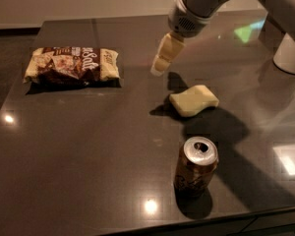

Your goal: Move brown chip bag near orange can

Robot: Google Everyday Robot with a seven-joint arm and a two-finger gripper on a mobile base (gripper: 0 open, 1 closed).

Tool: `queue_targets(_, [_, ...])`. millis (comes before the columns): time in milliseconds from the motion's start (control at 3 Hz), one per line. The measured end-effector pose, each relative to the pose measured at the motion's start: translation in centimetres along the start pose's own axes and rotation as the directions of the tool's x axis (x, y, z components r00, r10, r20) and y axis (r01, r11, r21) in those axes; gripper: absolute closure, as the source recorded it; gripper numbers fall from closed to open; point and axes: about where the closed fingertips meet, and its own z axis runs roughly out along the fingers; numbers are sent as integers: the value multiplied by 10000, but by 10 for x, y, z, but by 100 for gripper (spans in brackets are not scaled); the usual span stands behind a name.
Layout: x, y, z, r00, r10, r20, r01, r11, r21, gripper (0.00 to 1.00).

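The brown chip bag [73, 65] lies flat at the far left of the dark table, its white lettering facing up. The orange can [195, 166] stands upright near the front edge, right of centre, its silver top showing. My gripper [163, 62] hangs in the air above the table's middle, to the right of the bag and behind the sponge. It holds nothing and touches nothing. The bag and the can are far apart.
A pale yellow wavy sponge [193, 100] lies between my gripper and the can. A white rounded object [290, 55] stands at the right edge. The dark table [88, 141] ends close in front of the can.
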Motion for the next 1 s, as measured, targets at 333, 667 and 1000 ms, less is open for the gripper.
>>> queue_targets(333, [-21, 3, 22, 9992, 165, 354, -163, 9998, -81, 0])
queue_targets(667, [-45, 12, 46, 9960, 333, 825, -323, 9994, -138, 0])
queue_targets(1000, [-78, 30, 78, 9898, 355, 1381, -344, 9994, -101, 0])
